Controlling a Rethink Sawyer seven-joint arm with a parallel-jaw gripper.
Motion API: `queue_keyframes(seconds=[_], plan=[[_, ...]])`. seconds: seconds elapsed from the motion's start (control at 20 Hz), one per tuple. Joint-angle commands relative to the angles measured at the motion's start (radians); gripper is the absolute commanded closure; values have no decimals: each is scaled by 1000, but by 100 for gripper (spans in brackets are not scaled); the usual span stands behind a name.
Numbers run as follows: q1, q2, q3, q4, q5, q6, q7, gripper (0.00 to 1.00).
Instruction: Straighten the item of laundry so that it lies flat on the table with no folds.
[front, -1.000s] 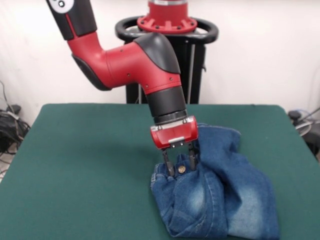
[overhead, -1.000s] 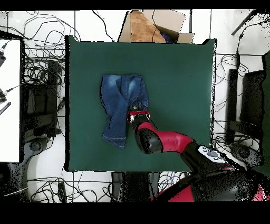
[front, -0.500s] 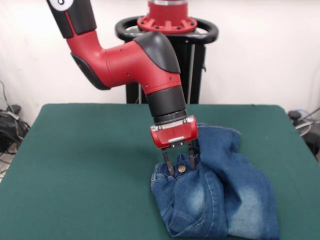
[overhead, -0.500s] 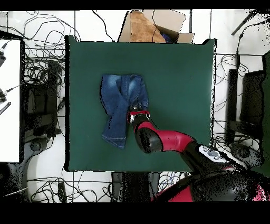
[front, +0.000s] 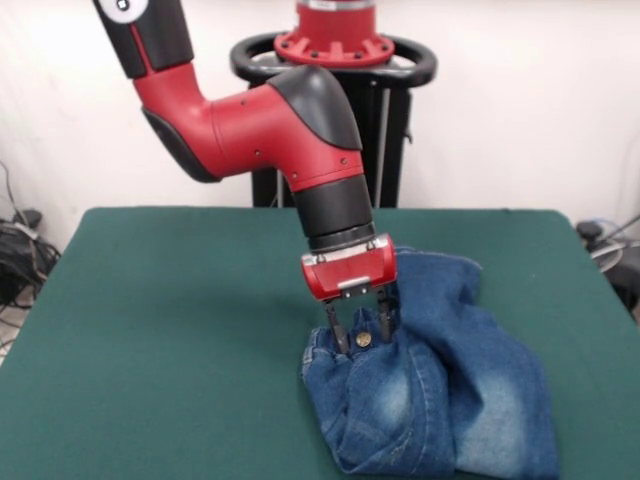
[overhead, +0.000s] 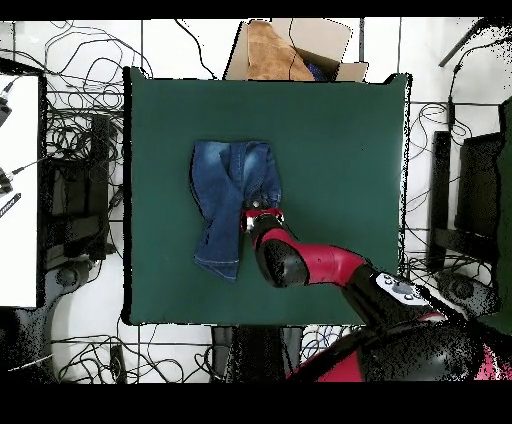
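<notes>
The item of laundry, a small pair of blue jeans (front: 470, 390), lies crumpled on the right part of the green table (front: 180, 320), its legs folded over each other. My gripper (front: 364, 341) points down at the waistband and stands open, one finger on each side of the metal button (front: 363, 340). Both fingertips (front: 344, 349) touch or press into the denim. Seen from overhead, the jeans (overhead: 222, 190) sit left of the table's (overhead: 330, 150) middle, with the gripper (overhead: 262, 212) at their lower right edge.
An open cardboard box (overhead: 285, 50) stands just beyond the table's top edge in the overhead view. Cables cover the floor around the table, and a white surface (overhead: 18, 190) lies at the left. Bare green felt spreads to the left of the jeans in the front view.
The gripper has hardly moved and stays at the waistband. The arm's elbow has not shifted. The jeans keep the same shape.
</notes>
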Motion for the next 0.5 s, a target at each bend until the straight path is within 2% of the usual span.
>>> queue_keyframes(seconds=[0.05,0.5], plan=[[63,93,-54,-134,56,284,58,0],[105,50,-107,-134,96,453,40,0]])
